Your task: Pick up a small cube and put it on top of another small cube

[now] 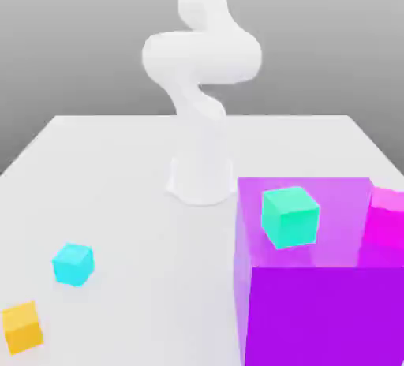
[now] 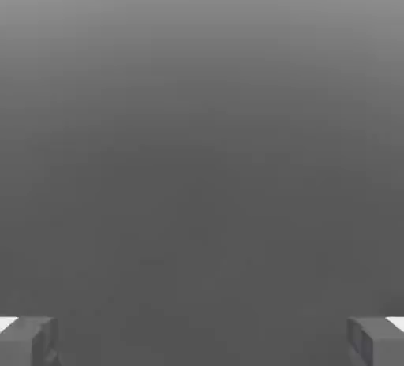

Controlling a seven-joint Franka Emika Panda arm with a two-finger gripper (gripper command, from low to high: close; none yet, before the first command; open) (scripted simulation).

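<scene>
Fingers (image 2: pixel 202 341) spread wide, nothing between; cyan cube (image 1: pixel 73 263) on table (image 1: pixel 118 199).

Claw (image 2: pixel 202 341) fingertips apart, apparently empty

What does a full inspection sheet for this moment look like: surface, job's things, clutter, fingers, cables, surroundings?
Surface: plain white tabletop.
Job's things: small bright cyan cube resting on the table at the exterior view's left; small mint-green cube sitting on top of the big purple cube.
Clutter: small orange-yellow cube near the cyan one; magenta-pink cube on the purple cube.
Fingers: gripper open, fingers wide apart, nothing between them.
Cables: nothing seen.
Surroundings: white arm, plain grey backdrop.
</scene>
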